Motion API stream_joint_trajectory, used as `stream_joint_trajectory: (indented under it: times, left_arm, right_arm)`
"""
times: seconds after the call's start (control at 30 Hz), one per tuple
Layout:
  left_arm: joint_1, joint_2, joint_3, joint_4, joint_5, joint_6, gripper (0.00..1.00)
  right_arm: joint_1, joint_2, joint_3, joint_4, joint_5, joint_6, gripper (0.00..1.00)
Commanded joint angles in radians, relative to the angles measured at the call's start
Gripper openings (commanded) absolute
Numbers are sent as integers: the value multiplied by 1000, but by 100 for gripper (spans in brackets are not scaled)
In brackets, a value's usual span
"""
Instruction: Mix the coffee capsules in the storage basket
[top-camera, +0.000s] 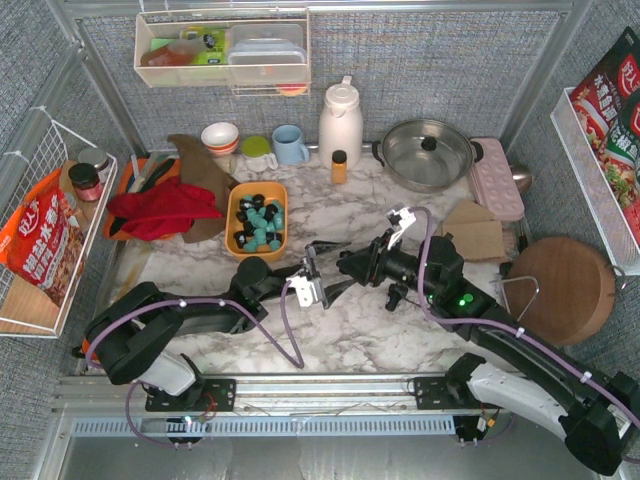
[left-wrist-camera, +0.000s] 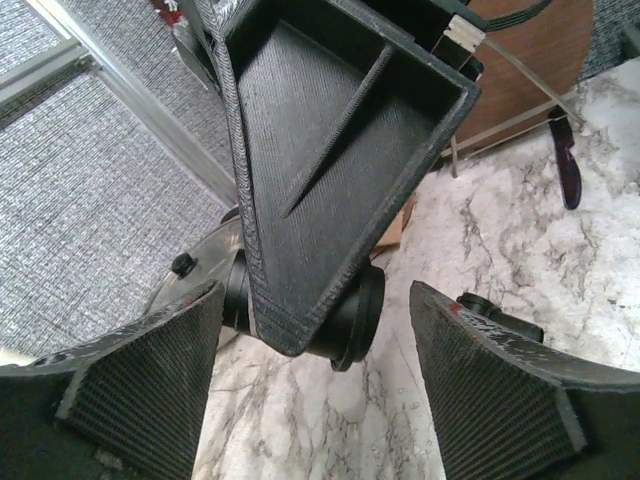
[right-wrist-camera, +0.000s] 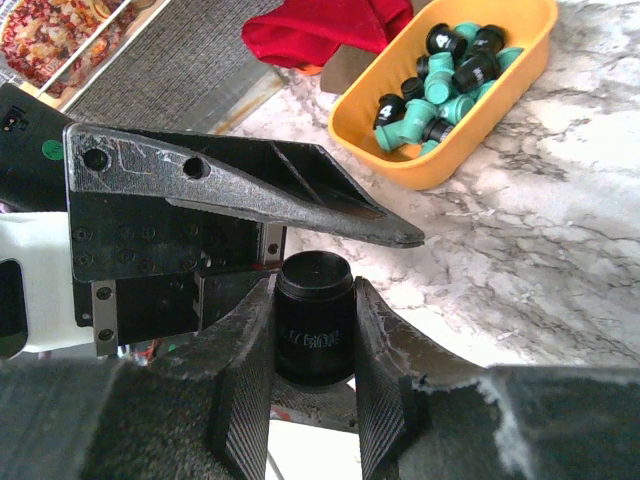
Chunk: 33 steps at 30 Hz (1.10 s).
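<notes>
Marble table (top-camera: 370, 330) | orange basket (right-wrist-camera: 480, 130) stood rear left, holding teal and black capsules (right-wrist-camera: 440, 85) | left gripper (left-wrist-camera: 318, 300) jaws apart, flanking right gripper (right-wrist-camera: 315, 290) | right jaws clamped on one black capsule (right-wrist-camera: 315, 330), well apart from basket

A white plastic thermos jug (top-camera: 340, 122) stands at the back of the marble-patterned table (top-camera: 360, 335), between a light-blue ceramic mug (top-camera: 290, 145) and a lidded steel pot (top-camera: 428, 155).

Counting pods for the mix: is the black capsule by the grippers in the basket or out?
Out. The black capsule is clamped in the right gripper, apart from the storage basket.
</notes>
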Motion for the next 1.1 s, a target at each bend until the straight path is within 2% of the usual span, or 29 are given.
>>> stream_joint_trajectory:
  times: [0.0,0.07,0.23,0.33,0.5,0.7,0.87,0.97,1.07]
  left_arm:
    - [-4,-11,-7,31,-47,30,80]
    - [-4,-14,-10,33,-53,42,73]
    - [-4,-15,-14,35,-61,58,46]
    - [-7,-17,-17,41,-72,65,37]
    - [-5,-15,-22,34,-108,79,34]
    - [40,15,-21,9,-197,86,33]
    - [170,62,26,-29,-247,-21,32]
    - [264,101,100,-180,-358,-81,33]
    - [324,135,191,-368,-511,-118,35]
  right_arm:
    - [0,31,4,75,-55,44,4]
    - [1,48,8,63,-62,52,4]
    - [0,50,3,61,-55,64,4]
    - [0,47,18,25,-45,58,8]
    - [-1,29,45,-49,-1,56,38]
    - [-16,-19,129,-296,106,-36,56]
    - [-27,-63,159,-472,294,-93,60]
    - [-27,-22,192,-634,491,-118,60]
    - [-27,44,196,-729,577,-135,61]
